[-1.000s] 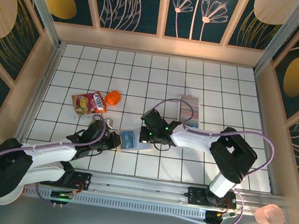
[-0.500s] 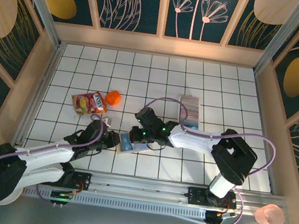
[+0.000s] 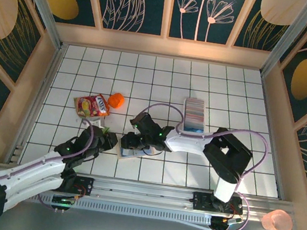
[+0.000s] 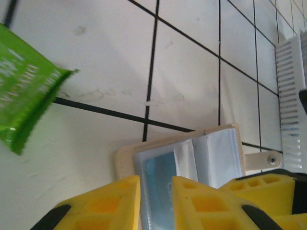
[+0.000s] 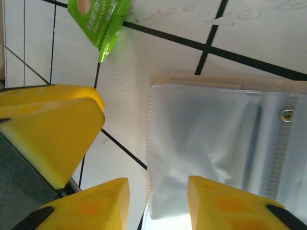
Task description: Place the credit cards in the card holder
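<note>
Tiles: pincers ajar astride card holder

Robot test cell, white gridded tabletop, floral-panelled walls, aluminium mounting rail.

Card holder partly off-frame

No words or nos. can be read. Some print is seen on the red snack bag, but it's too small. White marks are seen on the green bag, but they're too blurry.
</note>
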